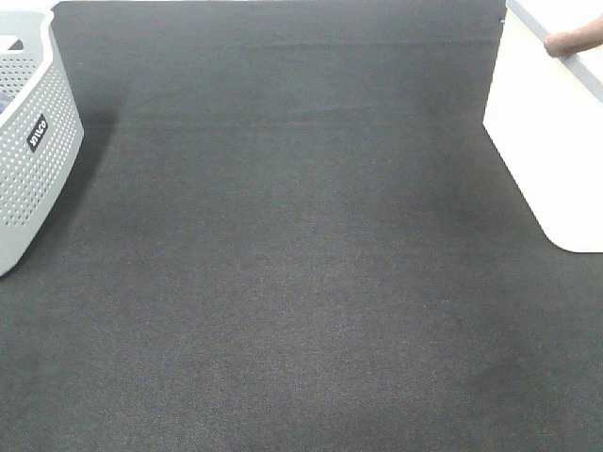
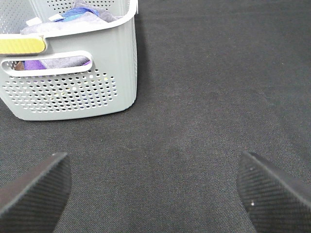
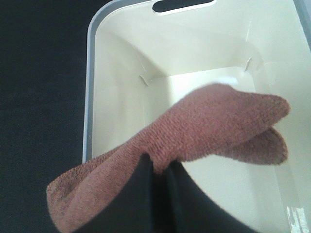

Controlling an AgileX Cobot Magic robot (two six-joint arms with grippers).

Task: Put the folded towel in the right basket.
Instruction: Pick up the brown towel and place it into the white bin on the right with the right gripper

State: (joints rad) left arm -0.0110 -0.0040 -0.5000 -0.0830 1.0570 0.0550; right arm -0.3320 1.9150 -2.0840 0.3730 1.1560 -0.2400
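In the right wrist view my right gripper [image 3: 160, 167] is shut on the rust-brown folded towel [image 3: 214, 121], which hangs over the open inside of the white right basket [image 3: 121, 82]. In the exterior high view the right basket [image 1: 537, 122] stands at the far right edge, and a small tip of the towel [image 1: 572, 41] shows above its rim. My left gripper [image 2: 155, 194] is open and empty above the black mat, its two dark fingertips [image 2: 36, 189] spread wide. Neither arm shows in the exterior high view.
A grey perforated basket [image 1: 28, 141] with a black label stands at the far left, holding several coloured cloths; it also shows in the left wrist view [image 2: 73, 77]. A black mat [image 1: 301, 264] covers the table between the two baskets.
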